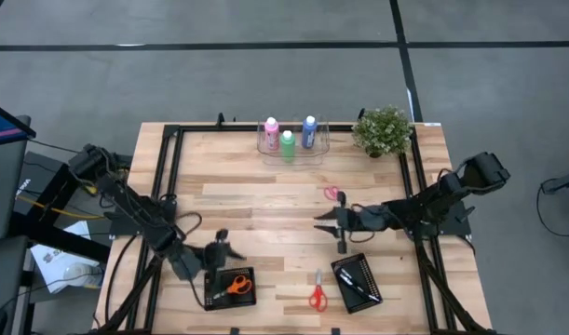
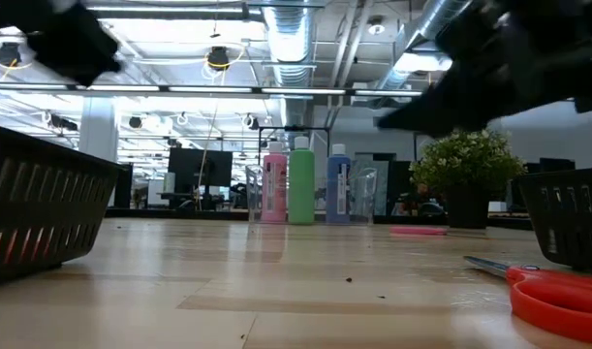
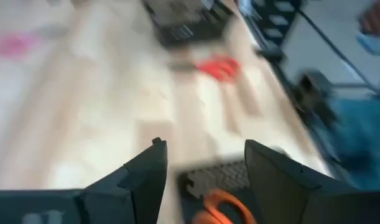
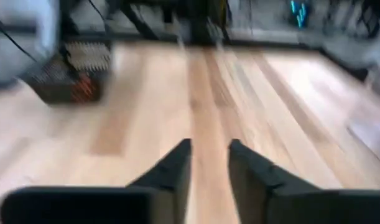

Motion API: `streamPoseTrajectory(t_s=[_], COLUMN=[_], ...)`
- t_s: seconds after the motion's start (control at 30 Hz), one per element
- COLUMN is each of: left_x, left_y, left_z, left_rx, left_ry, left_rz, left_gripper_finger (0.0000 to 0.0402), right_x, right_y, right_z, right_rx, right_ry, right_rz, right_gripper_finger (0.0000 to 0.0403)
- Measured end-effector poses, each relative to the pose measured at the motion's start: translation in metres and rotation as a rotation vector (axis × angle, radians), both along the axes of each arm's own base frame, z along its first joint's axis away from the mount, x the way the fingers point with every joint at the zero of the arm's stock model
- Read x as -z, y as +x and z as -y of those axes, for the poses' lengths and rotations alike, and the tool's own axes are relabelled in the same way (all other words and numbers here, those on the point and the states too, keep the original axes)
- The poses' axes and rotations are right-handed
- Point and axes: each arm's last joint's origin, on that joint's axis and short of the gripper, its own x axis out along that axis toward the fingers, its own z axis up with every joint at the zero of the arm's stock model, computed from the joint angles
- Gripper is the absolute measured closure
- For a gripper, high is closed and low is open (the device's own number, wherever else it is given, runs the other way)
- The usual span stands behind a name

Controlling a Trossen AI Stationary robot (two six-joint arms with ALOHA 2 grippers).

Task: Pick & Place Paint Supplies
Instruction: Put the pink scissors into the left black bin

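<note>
While the pink (image 1: 271,131), green (image 1: 288,142) and blue (image 1: 309,131) white-capped bottles are kept in a clear tray (image 1: 292,151) at the far edge, beside a leafy plant (image 1: 382,129), nothing is gripped: the left gripper (image 1: 221,249) is spread wide above a mesh basket (image 1: 230,288) with orange scissors (image 1: 238,285); the right gripper (image 1: 327,218) is slightly parted over bare wood.

three paint bottles (image 1: 288,136) in a holder (image 1: 318,149) left of the plant (image 1: 383,129)

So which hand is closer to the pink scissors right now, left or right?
The right. The right hand hovers just below the pink scissors at mid-table, while the left hand sits far off, over the basket holding orange scissors.
</note>
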Motion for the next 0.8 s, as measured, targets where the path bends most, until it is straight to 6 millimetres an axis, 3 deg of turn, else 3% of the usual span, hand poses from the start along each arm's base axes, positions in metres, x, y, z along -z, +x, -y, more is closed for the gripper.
streamPoseTrajectory(t_s=[0.2,0.3,0.43,0.6,0.8], left_x=[-0.017,-0.02,-0.011,0.006,0.014], left_y=[0.019,0.031,0.037,0.028,0.021], left_z=[-0.034,-0.056,-0.09,-0.135,-0.157], left_rx=[-0.091,-0.145,-0.135,-0.135,-0.16], left_ry=[0.189,0.256,0.231,0.126,0.098], left_rz=[0.1,0.157,0.296,0.426,0.437], left_gripper_finger=[0.0184,0.0177,0.0175,0.0181,0.0187], right_x=[-0.002,-0.009,-0.022,-0.036,-0.035], right_y=[0.022,0.03,0.035,0.037,0.025], right_z=[0.024,0.038,0.06,0.088,0.12], right_rx=[0.131,0.206,0.282,0.276,0.337], right_ry=[-0.016,-0.018,0.004,0.143,0.29], right_rz=[-0.261,-0.42,-0.587,-0.703,-0.8], right_gripper_finger=[0.0196,0.0164,0.0158,0.0176,0.0199])
